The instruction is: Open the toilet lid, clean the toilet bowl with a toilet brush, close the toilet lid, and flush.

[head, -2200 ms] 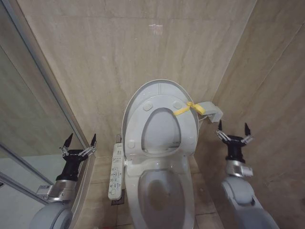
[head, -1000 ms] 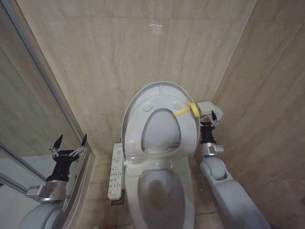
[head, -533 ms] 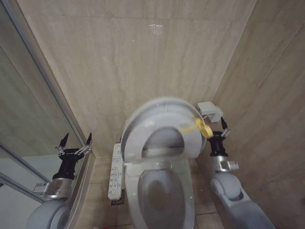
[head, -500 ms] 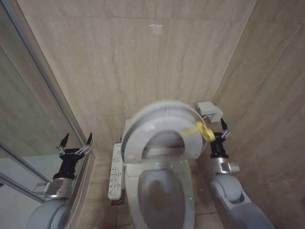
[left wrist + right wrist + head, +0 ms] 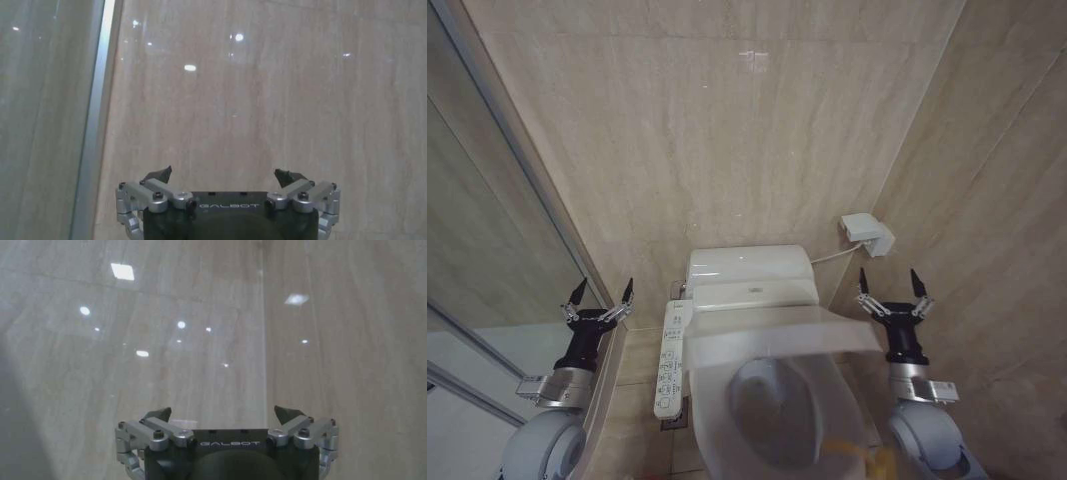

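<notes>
The toilet lid (image 5: 772, 335) shows as a motion-blurred white sheet lying low over the toilet bowl (image 5: 772, 410), with its yellow strap (image 5: 859, 457) at the near right edge. A dark oval opening shows through the blur. My right gripper (image 5: 891, 288) stands open to the right of the toilet, apart from the lid, fingers pointing up. In the right wrist view the right gripper (image 5: 223, 413) faces bare wall tile. My left gripper (image 5: 599, 298) is open by the glass screen, and the left gripper (image 5: 225, 175) likewise faces the wall. The toilet brush is out of view.
The white tank unit (image 5: 749, 275) stands uncovered against the tiled back wall. A long white button panel (image 5: 670, 360) runs along the toilet's left side. A small white wall box (image 5: 867, 233) with a cable sits at the right. The glass shower screen (image 5: 497, 250) bounds the left.
The lid and seat have swung down from upright against the wall to low over the bowl. My right gripper has come away from the yellow strap and now stands open. The left arm barely moved.
</notes>
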